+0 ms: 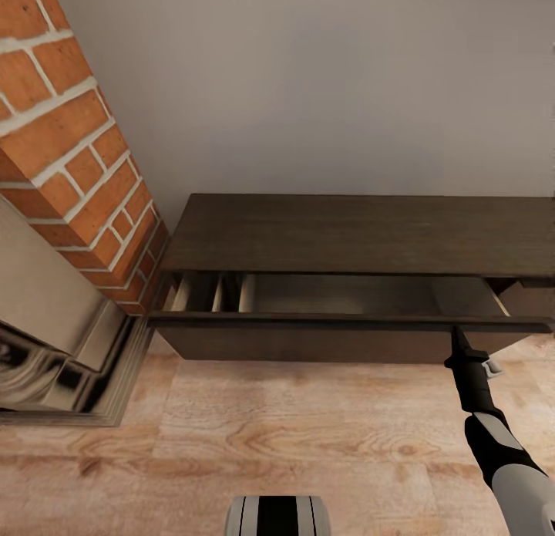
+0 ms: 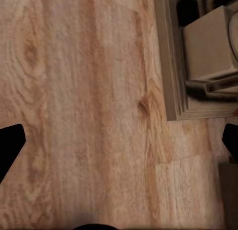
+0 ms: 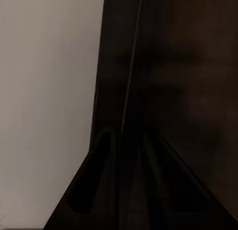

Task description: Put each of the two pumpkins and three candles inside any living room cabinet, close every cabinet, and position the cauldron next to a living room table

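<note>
The long dark-brown cabinet (image 1: 362,231) stands against the wall. Its top drawer front (image 1: 324,342) is pulled out, showing a pale beige interior (image 1: 339,293) with nothing visible in it. My right gripper (image 1: 460,337) sits at the upper edge of that drawer front near its right end. In the right wrist view its two fingers (image 3: 94,190) stand close together with the dark panel edge (image 3: 130,91) between them. My left gripper (image 2: 119,140) hangs open over bare wooden floor (image 2: 89,106). The candles, pumpkins and cauldron are out of view.
A red brick chimney (image 1: 69,135) and the carved fireplace surround (image 1: 54,343) stand left of the cabinet; the surround's base (image 2: 208,51) lies near my left gripper. Light wood floor (image 1: 270,436) spreads in front. A grey wall (image 1: 308,81) rises behind.
</note>
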